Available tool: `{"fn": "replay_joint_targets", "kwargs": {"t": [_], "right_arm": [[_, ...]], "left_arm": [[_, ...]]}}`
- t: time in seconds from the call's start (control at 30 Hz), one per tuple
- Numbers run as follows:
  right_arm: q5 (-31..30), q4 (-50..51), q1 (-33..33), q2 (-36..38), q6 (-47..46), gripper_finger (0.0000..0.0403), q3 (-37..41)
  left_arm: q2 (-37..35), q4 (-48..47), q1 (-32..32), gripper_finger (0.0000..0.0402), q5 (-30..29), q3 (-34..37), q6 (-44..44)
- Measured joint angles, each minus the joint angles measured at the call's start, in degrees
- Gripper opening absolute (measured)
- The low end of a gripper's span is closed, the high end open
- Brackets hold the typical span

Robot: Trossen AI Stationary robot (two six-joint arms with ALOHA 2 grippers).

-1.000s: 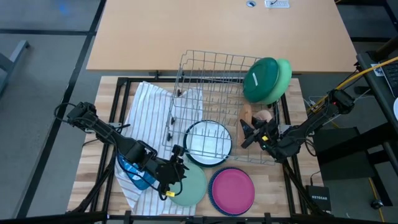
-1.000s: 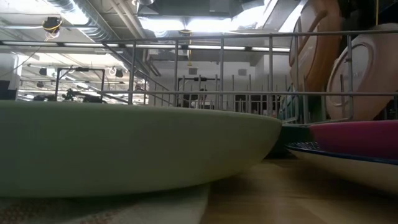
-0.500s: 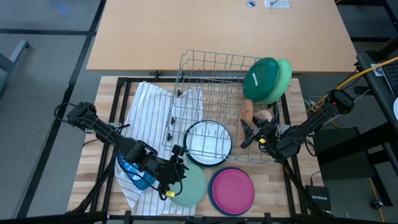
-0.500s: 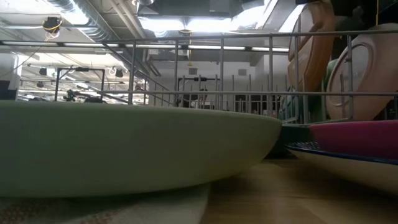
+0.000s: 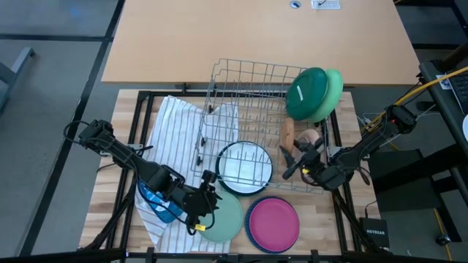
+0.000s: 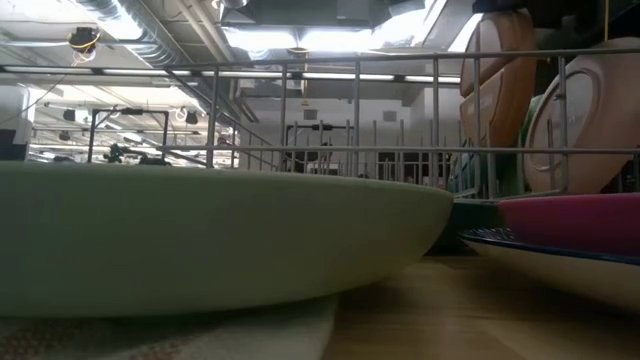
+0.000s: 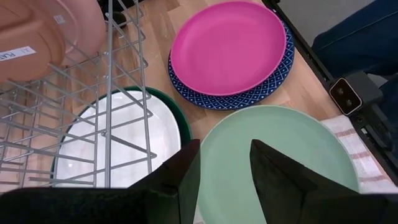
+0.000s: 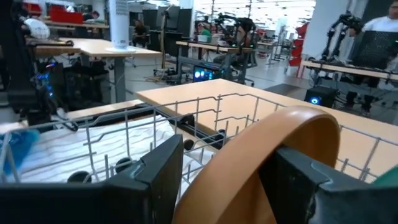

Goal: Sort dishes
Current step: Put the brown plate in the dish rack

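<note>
My right gripper (image 5: 295, 155) reaches into the grey wire rack (image 5: 248, 88) and is open around the tan plate (image 5: 287, 131), which stands on edge beside a peach plate (image 5: 311, 136). A dark green bowl (image 5: 307, 91) and a light green one (image 5: 334, 88) lean at the rack's far right corner. My left gripper (image 5: 208, 199) hangs open over the left rim of the sage plate (image 5: 223, 215), which lies flat on the striped towel; I cannot tell if it touches. A white plate (image 5: 245, 166) lies on a dark green one. A magenta plate (image 5: 272, 223) lies on a blue patterned plate. My right gripper has the tan plate's rim (image 8: 273, 143) between its two fingers, one on each face, coming level from the table's right and near side. The plate stands nearly upright on its edge between the rack's wires (image 6: 500, 100); its lower edge is hidden.
The blue soap bottle (image 5: 157, 201) lies on the striped towel (image 5: 175, 131) under my left arm. The rack's wires (image 7: 106, 93) rise close by the white plate. Bare wood shows near the table's near right corner (image 5: 322, 219).
My right gripper has moved slightly toward the table's left, and the tan plate in it has shifted left with it and stands more upright in the rack. The left arm has kept still.
</note>
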State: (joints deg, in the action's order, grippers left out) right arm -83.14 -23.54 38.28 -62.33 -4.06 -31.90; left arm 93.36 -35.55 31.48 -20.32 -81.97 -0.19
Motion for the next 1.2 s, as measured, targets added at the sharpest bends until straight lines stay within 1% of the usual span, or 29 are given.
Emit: {"fn": "replay_joint_targets", "kwargs": {"t": [0.23,0.33,0.43,0.63,0.87,1.2], "right_arm": [[0.6,2.2,0.0,0.0,1.3,0.0202,0.0],[0.8,4.9,0.2,0.4,1.2,0.0202,0.0],[1.4,8.3,2.0,1.7,1.1,0.0202,0.0],[0.2,13.8,5.4,3.4,-0.5,0.0202,0.0],[6.3,23.5,5.2,3.4,-6.0,0.0202,-0.1],[15.1,31.1,5.2,3.3,-7.3,0.0202,0.0]], "left_arm": [[0.0,0.0,0.0,0.0129,0.0,0.0,-1.4],[0.0,-0.1,0.1,0.0129,0.0,0.0,-2.1],[0.0,-0.1,0.4,0.0129,0.0,0.0,-2.2],[0.0,0.0,0.8,0.0129,0.0,0.0,-2.7],[0.0,0.0,0.8,0.0129,0.0,0.0,-2.8],[0.0,0.0,0.8,0.0129,0.0,0.0,-2.8]]}}
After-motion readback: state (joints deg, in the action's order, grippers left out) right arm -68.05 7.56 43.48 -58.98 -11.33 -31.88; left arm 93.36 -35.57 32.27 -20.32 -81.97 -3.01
